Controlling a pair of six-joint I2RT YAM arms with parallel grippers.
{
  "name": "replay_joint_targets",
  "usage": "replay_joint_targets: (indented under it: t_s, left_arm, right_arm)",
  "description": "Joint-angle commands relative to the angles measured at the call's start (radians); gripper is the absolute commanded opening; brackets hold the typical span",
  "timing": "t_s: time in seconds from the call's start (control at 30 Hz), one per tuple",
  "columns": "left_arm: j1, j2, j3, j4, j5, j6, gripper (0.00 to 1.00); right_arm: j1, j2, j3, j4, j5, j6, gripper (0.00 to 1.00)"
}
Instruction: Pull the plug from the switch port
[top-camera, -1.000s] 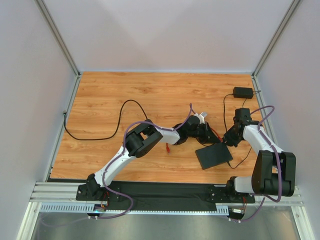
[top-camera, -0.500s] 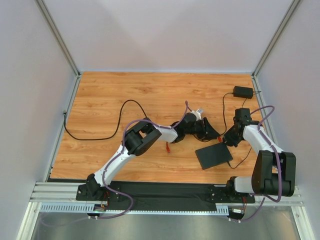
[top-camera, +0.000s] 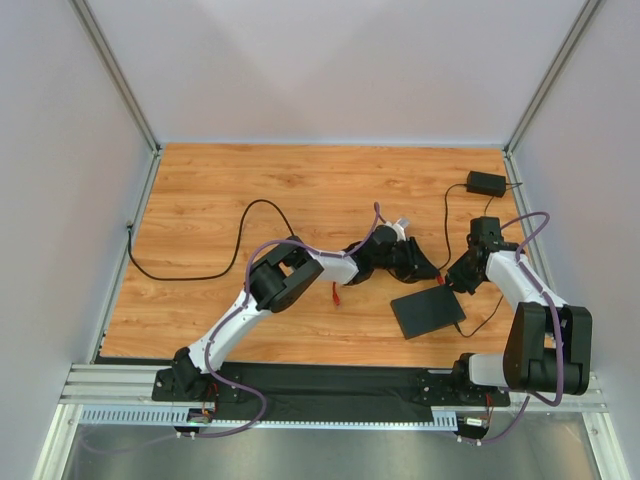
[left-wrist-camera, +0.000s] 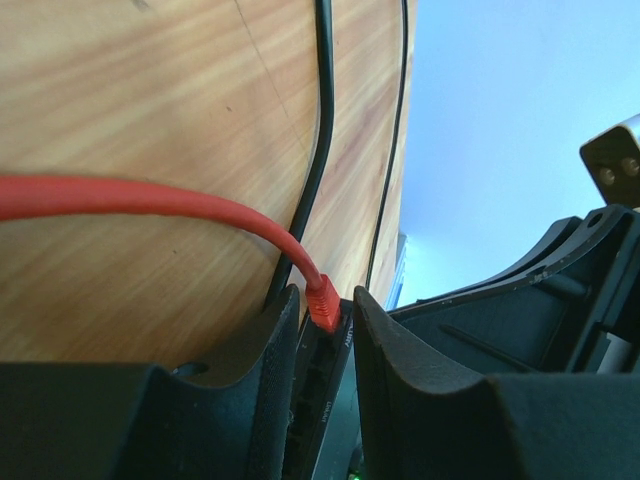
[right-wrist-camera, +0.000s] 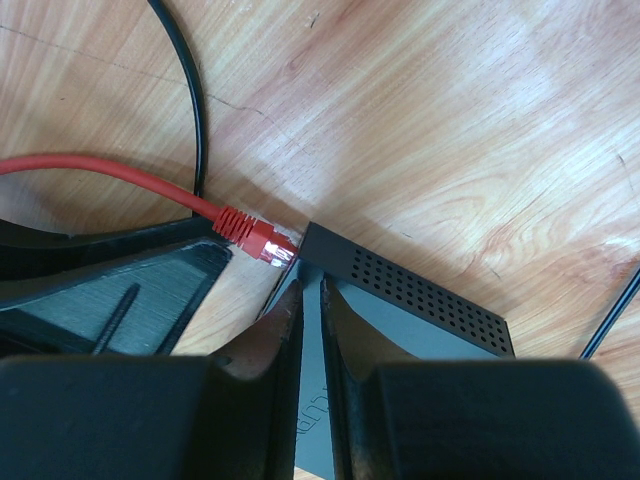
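Observation:
The switch is a thin flat black box (top-camera: 428, 312) on the wood table; its port edge (left-wrist-camera: 320, 400) and its perforated side (right-wrist-camera: 420, 296) both show. The red plug (left-wrist-camera: 323, 301) sits at the far end of that edge, between my left gripper's (left-wrist-camera: 325, 291) open jaws, with small gaps on both sides. In the right wrist view the plug (right-wrist-camera: 258, 238) shows its clear tip right at the box's corner; whether it is still seated I cannot tell. My left gripper (top-camera: 428, 270) is just behind the box. My right gripper (top-camera: 452, 283) (right-wrist-camera: 311, 290) is shut to a narrow slit over the box's top.
The red cable (top-camera: 335, 294) trails left under the left arm. A small black adapter brick (top-camera: 486, 184) lies at the back right, with thin black leads running down to the box. A long black cable (top-camera: 200, 275) loops over the left of the table.
My left wrist has shifted slightly. The box and my right arm have barely moved.

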Motion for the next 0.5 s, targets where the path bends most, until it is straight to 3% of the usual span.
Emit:
replay_joint_targets:
  t_s: [0.0,0.13,0.33,0.47]
  left_arm:
    - [-0.017,0.001,-0.002,-0.050,0.002,0.042,0.36]
    - [-0.020,-0.002,0.006,-0.061,0.007,0.051,0.33]
    - [-0.032,0.007,0.042,-0.099,0.015,0.068,0.37]
    - [-0.039,0.040,0.076,-0.116,0.033,0.057,0.34]
  right_arm:
    - [0.005,0.086,-0.097,-0.053,0.088,-0.011,0.14]
    - [0.003,0.084,-0.100,-0.049,0.089,-0.014,0.14]
    - [0.005,0.080,-0.100,-0.050,0.088,-0.013,0.14]
    - [0.005,0.080,-0.098,-0.050,0.091,-0.011,0.14]
